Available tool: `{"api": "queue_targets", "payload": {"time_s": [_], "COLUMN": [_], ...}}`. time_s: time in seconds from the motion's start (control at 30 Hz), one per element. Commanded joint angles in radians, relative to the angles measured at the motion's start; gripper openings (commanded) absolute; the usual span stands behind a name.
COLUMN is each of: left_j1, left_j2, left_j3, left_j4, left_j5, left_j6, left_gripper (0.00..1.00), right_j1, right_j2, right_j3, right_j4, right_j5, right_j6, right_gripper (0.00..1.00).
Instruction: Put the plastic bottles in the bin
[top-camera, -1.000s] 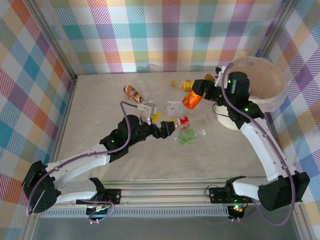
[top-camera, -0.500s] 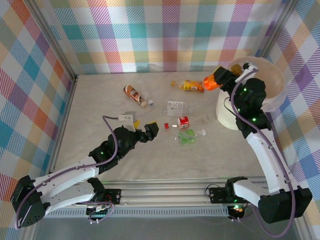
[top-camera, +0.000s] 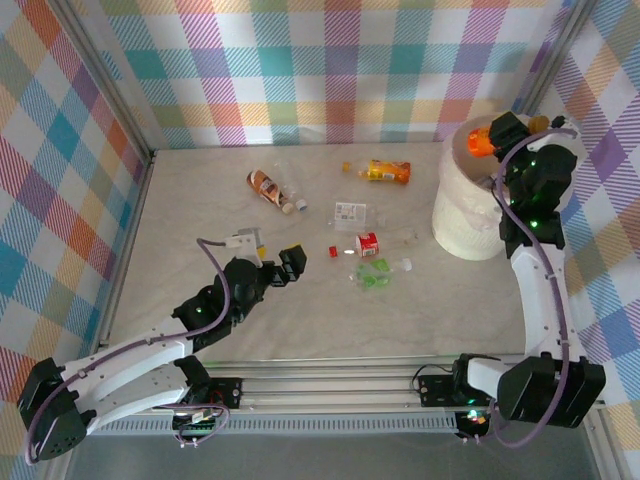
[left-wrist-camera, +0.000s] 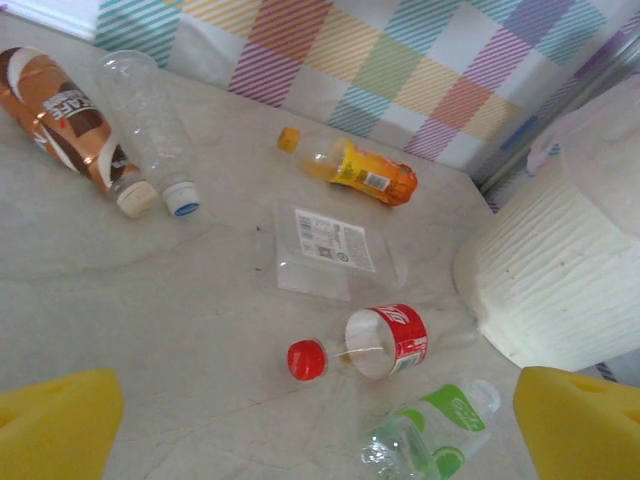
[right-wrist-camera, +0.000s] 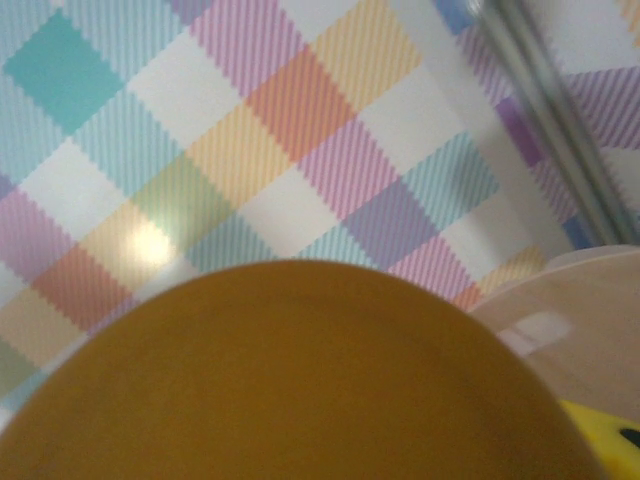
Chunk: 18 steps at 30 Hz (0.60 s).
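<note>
Holding the orange bottle (top-camera: 480, 143) up over the bin (top-camera: 465, 235) with my right gripper (top-camera: 492, 136), jaws drawn in narrow and clamped on its body. I've got it above the open mouth, not out beside the wall, so it should drop straight into the liner when I let go. On the right wrist view that orange body (right-wrist-camera: 300, 390) crowds the lens with the bin's rim (right-wrist-camera: 575, 300) just past it, so I judge I'm close to the edge of the mouth. A crushed, light bottle could glance off the rim there, and a little further in would be safer. My left gripper (top-camera: 290, 266) hangs well above the table (top-camera: 200, 200), empty, yellow pads (left-wrist-camera: 55, 425) spread as wide as they go, ready to straddle the next pick. Between those pads I see the red bottle (left-wrist-camera: 385, 340) on its side, and the green bottle (left-wrist-camera: 432, 430) just beside it, nearer my base. The flat bottle (left-wrist-camera: 325, 245) lies a bit beyond. Further back the brown bottle (left-wrist-camera: 60, 115) and clear bottle (left-wrist-camera: 150, 130) lie side by side, and the yellow bottle (left-wrist-camera: 355, 172) sits near the far wall. All six are out on the table, none in the bin. The red one sits most squarely ahead, so I reckon it's my next grab.
</note>
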Motion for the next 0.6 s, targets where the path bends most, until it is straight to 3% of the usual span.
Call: {"api": "queue_targets", "payload": {"time_s": [0.0, 0.23, 0.43, 0.57], "left_j1": [0.002, 0.01, 0.014, 0.015], "left_j2": [-0.034, -0.048, -0.032, -0.025], "left_j3": [-0.011, -0.026, -0.026, -0.024], "left_j4": [-0.033, -0.044, -0.041, -0.048], "left_j5": [-0.048, -0.054, -0.036, -0.029], "left_j6": [-0.022, -0.034, -0.052, -0.062], "left_gripper": [1.0, 1.0, 1.0, 1.0], "right_j1": [-0.062, -0.129, -0.13, -0.129], "right_j2": [0.025, 0.156, 0.257, 0.299], "right_j3": [0.056, 0.144, 0.18, 0.212], "right_j4": [-0.005, -0.113, -0.123, -0.164], "right_j5": [-0.006, -0.073, -0.025, 0.053], "right_j6": [0.011, 0.155, 0.344, 0.363], "right_gripper": [0.43, 0.49, 0.56, 0.63]}}
